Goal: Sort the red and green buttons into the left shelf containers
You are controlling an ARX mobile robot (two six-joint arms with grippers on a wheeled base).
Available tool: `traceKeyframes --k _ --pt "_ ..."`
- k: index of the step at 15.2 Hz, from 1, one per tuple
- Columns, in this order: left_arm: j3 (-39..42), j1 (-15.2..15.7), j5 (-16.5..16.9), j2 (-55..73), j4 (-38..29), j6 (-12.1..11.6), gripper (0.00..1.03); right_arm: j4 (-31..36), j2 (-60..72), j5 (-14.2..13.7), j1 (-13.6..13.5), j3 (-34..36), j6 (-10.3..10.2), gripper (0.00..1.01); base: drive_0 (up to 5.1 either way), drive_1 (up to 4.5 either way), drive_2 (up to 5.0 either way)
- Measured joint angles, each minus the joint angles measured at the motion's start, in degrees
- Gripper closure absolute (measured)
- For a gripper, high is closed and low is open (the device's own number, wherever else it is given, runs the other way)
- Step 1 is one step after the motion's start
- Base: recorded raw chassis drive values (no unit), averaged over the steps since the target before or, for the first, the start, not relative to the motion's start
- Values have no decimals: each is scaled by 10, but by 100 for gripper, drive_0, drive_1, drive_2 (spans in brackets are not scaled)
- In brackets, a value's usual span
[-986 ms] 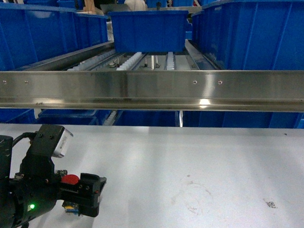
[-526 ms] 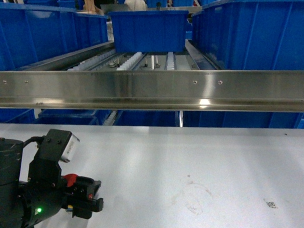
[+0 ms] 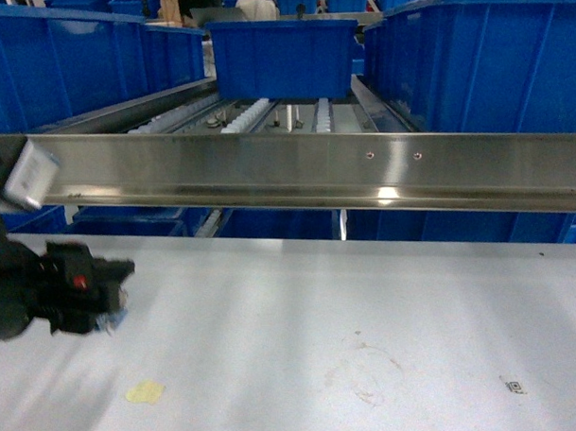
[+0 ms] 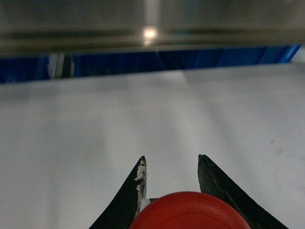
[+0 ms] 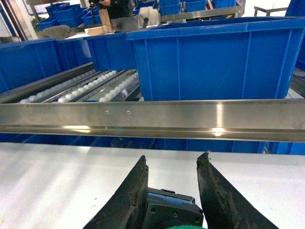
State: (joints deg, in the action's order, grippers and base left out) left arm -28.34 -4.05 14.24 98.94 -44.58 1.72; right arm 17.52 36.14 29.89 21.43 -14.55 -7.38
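We find no text, label, brand or number that we can read in any view. On the table [image 3: 385,297], near its right edge, we see one small dark printed mark [image 3: 513,386], too small to make out.

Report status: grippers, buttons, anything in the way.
Left gripper shut on red button. Right gripper holds dark switch. Steel rail fronts blue bins.

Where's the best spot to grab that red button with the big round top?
By the block body under the cap. The red button has a wide, rounded cap that would likely slip, so the left pincer has one finger on each side, below the cap.
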Motion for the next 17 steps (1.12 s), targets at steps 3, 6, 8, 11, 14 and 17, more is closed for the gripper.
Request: traceKeyframes --k 3,6,8,11,14,17 --pt "40 -3 -8 -170 42 4 75 0 0 0 0 0 0 73 0 0 0" --pt "75 -6 -33 -315 136 5 75 0 0 0 0 0 0 73 0 0 0" --pt "90 -10 -66 -450 224 9 75 0 0 0 0 0 0 73 0 0 0" --pt "98 -27 -85 -527 233 8 75 0 0 0 0 0 0 73 0 0 0" --pt "99 -28 -85 -517 236 8 75 -1 1 -1 0 0 0 73 0 0 0" --pt "99 -27 -87 -518 236 8 75 0 0 -1 0 0 0 73 0 0 0"
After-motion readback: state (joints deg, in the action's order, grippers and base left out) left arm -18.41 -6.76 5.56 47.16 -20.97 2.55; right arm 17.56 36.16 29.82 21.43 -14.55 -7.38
